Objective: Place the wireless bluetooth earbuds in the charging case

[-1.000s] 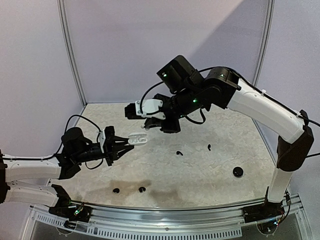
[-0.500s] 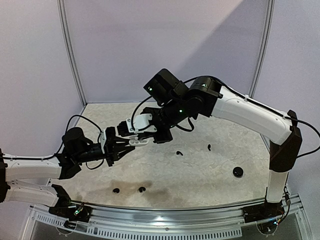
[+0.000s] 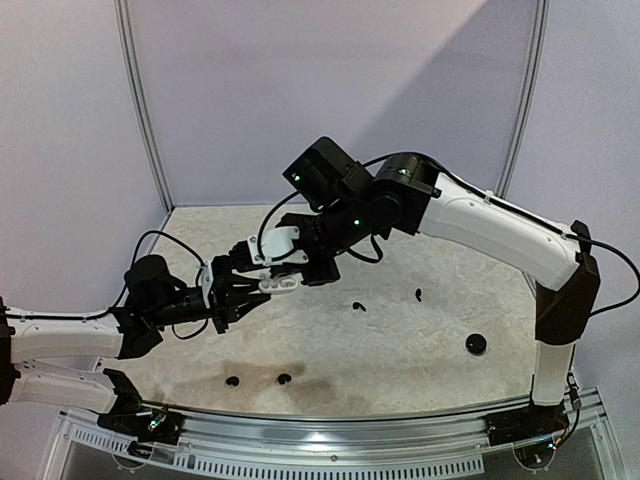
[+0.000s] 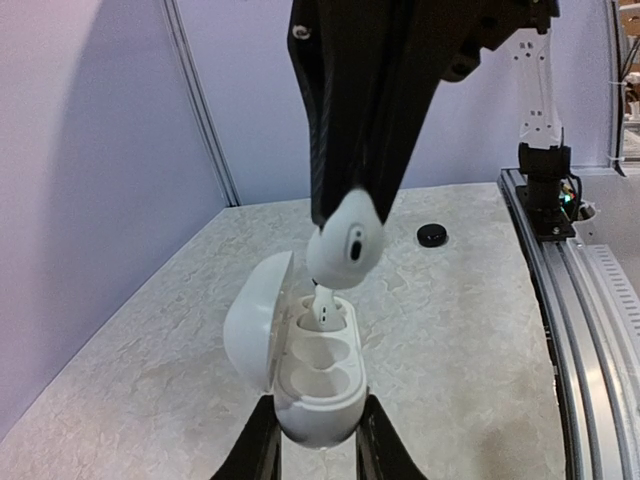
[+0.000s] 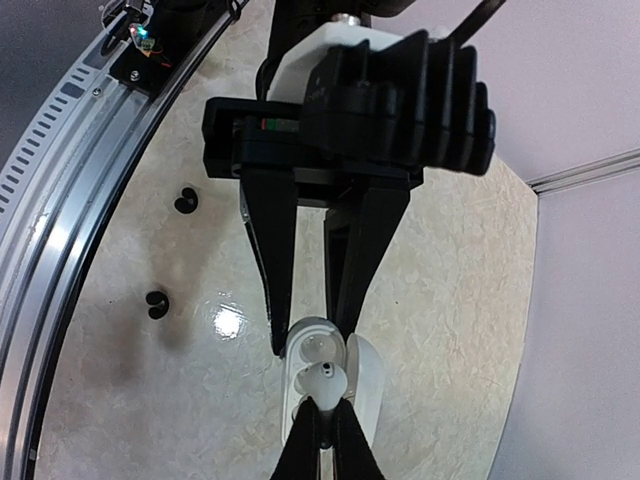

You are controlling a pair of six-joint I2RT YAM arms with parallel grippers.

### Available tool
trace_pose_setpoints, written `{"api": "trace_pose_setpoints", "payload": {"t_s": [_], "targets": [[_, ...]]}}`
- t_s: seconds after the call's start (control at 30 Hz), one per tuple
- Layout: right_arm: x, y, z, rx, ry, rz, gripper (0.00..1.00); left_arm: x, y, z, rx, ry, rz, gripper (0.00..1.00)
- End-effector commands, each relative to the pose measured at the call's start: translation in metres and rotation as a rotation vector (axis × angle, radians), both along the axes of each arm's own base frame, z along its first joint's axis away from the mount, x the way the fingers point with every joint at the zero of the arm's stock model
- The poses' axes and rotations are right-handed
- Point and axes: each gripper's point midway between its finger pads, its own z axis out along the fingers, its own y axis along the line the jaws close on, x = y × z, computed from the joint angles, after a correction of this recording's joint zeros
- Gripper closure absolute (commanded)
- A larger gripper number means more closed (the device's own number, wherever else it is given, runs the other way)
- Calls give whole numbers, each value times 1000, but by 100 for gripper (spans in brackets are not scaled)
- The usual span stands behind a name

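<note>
One white earbud (image 4: 345,250) pinched between the closed fingers of the right gripper (image 5: 322,425), at the centre of the left wrist view. Stem down, at the mouth of the far socket (image 4: 325,315) of the charging case (image 4: 315,390). Cannot tell whether stem and socket wall touch. Near socket (image 4: 320,375) bare. Lid (image 4: 250,325) swung open toward the left of the frame.

Case clamped low on its body by the left gripper (image 4: 315,452) and held above the table (image 3: 420,340), left of centre in the top view.

Four black earbuds (image 3: 284,378) loose on the table: two at lower left, two near centre. Black disc (image 3: 476,344) at lower right, well apart from them.

Handling, as judged:
- Bud probably very light, hard and glossy, so likely to slip or twist in a pinch.
- Best taken across the bulb head, stem left free, as now.
- Needs the stem in line with the socket, then only a gentle push.
- Case smooth and rounded too, so grip the lower body, clear of the hinge.
- No side load on the open lid.
</note>
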Motion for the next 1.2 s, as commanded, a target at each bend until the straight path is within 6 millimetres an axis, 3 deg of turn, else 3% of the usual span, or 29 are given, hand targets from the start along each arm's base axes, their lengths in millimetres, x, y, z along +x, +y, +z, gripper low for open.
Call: {"api": "trace_pose_setpoints", "payload": {"t_s": [0.0,0.3,1.17], "targets": [[-6,10,3,24,7,24,100,-5,-6,4,-2,-23,-24,100],[5,9,-22,-65,-32,0,100,-5,-6,4,0,-25,-23,100],[11,10,-45,-122,-46,-8,100,-3,-6,5,10,-67,-14,100]]}}
